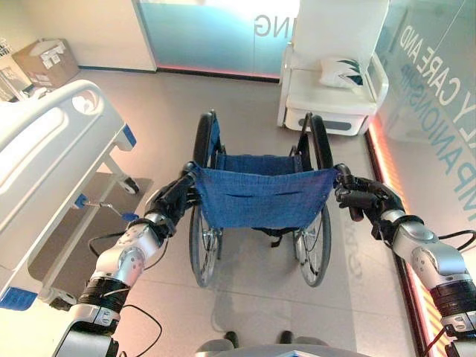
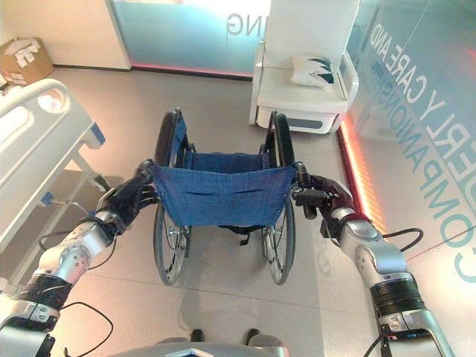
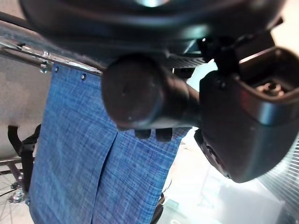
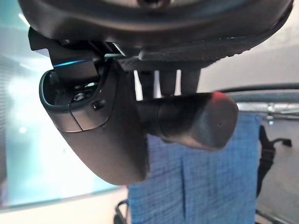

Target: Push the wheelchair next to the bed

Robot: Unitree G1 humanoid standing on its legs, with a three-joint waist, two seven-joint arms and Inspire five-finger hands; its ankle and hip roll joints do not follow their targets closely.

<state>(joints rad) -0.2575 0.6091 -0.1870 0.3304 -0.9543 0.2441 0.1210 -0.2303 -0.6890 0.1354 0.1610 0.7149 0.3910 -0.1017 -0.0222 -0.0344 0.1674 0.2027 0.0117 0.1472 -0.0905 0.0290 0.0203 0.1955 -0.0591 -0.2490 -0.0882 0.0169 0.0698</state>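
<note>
On the grey tiled floor (image 1: 253,89), at the robot's left, a white bed (image 1: 44,171) with smooth moulded plastic rails is seen standing on a wheeled frame. Straight ahead, in the middle of the floor, the wheelchair (image 1: 260,201) is seen from behind, well apart from the bed, its long axis running away from the robot and its seat facing a white armchair (image 1: 335,71) beyond. A white cushion (image 1: 343,72) with dark markings is held on that chair's seat. The wheelchair's back is formed by a woven blue cloth stretched between two dark tubes, and its large spoked wheels are set upright at either side. A brown cardboard box (image 1: 46,61) with white items in it is placed near the far wall. The left hand (image 1: 172,199) is clenched round the left push handle (image 3: 135,93), a rounded black grip, and the right hand (image 1: 364,197) is likewise closed round the right push handle (image 4: 196,121).
</note>
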